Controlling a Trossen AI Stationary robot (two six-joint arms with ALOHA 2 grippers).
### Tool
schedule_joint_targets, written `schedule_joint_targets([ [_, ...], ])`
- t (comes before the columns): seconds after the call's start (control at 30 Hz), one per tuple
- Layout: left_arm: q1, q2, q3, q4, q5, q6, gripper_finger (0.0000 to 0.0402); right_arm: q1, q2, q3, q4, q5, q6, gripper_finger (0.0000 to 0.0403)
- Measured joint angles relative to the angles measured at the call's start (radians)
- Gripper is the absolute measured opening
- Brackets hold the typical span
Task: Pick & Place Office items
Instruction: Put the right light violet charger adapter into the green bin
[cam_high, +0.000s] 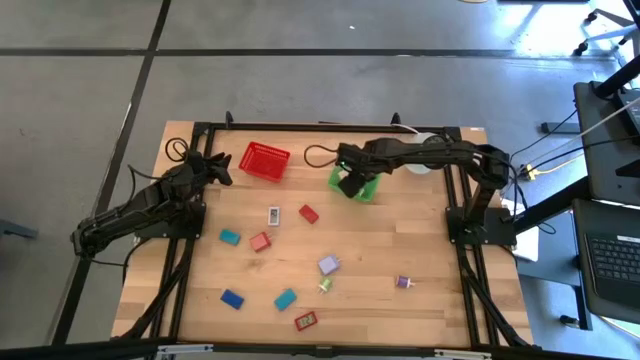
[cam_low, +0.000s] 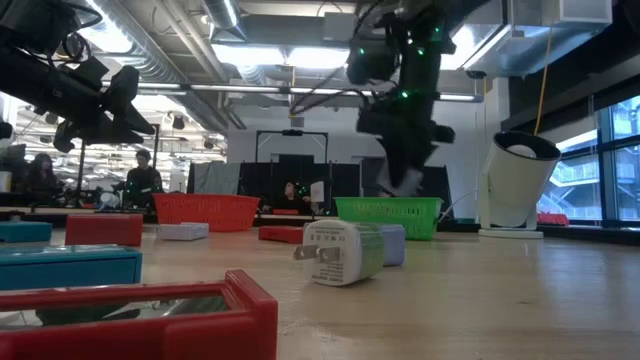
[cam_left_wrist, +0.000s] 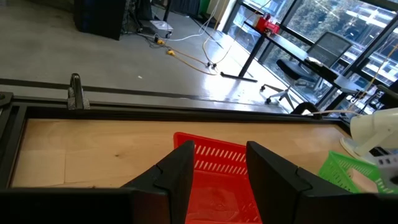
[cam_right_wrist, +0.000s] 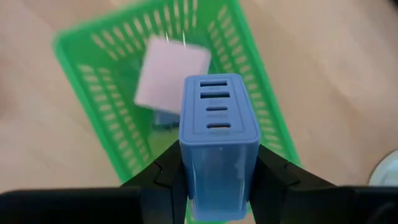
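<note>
my right gripper (cam_right_wrist: 217, 171) clamps a smooth blue plastic charger block (cam_right_wrist: 219, 134), four slots on its face, above the green mesh basket (cam_right_wrist: 99, 81); my left gripper (cam_left_wrist: 217, 168) is unclenched.

Grey floor (cam_high: 300, 25), bright windows (cam_left_wrist: 348, 25), office chairs (cam_left_wrist: 311, 65).

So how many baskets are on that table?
2: a red basket at the far edge near the left gripper, and a green basket under the right gripper.
</note>
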Motion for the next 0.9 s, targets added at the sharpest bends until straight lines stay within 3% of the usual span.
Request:
schedule_joint_targets([
  [0.33, 0.0, 0.0, 0.0, 0.0, 0.0, 0.0, 0.0141, -0.057, -0.001, -0.117, 0.163, 0.003, -0.005, 0.0121],
  [0.6, 0.0, 0.0, 0.0, 0.0, 0.0, 0.0, 0.0141, -0.073, -0.001, -0.128, 0.195, 0.004, -0.011, 0.0125],
  [0.9, 0.0, 0.0, 0.0, 0.0, 0.0, 0.0, 0.0141, -0.073, -0.001, -0.128, 0.205, 0.024, -0.013, 0.0192],
])
